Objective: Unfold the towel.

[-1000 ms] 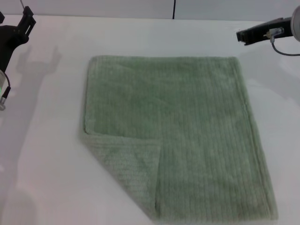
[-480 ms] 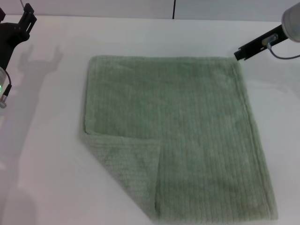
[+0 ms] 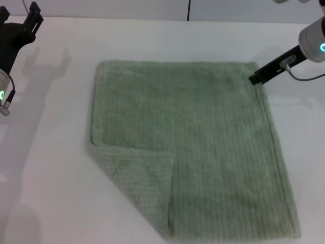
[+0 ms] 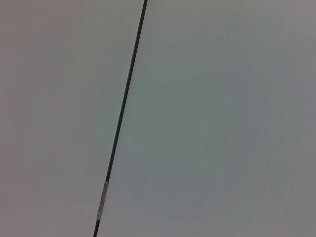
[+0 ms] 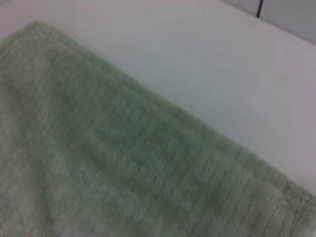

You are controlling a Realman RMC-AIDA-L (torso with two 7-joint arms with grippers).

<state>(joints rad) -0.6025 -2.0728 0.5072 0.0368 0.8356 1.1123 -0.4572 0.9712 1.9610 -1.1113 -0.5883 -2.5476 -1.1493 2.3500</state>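
Note:
The sage-green towel (image 3: 193, 142) lies flat on the white table (image 3: 45, 168) in the head view. Its near-left corner is folded over onto the cloth as a triangular flap (image 3: 139, 185). My right gripper (image 3: 255, 78) is low at the towel's far-right corner, at the hem. The right wrist view shows that corner's ribbed cloth and hem (image 5: 123, 158) close up. My left gripper (image 3: 30, 15) is open and empty, raised at the far left, well away from the towel.
The table's back edge meets a pale wall with a dark vertical seam (image 3: 188, 10). The left wrist view shows only that pale surface and the seam (image 4: 123, 108). Bare table surrounds the towel on the left and far sides.
My right gripper has moved down and toward the towel, from above the table's far right to the towel's far-right corner. The left gripper barely shifted. The towel has not moved.

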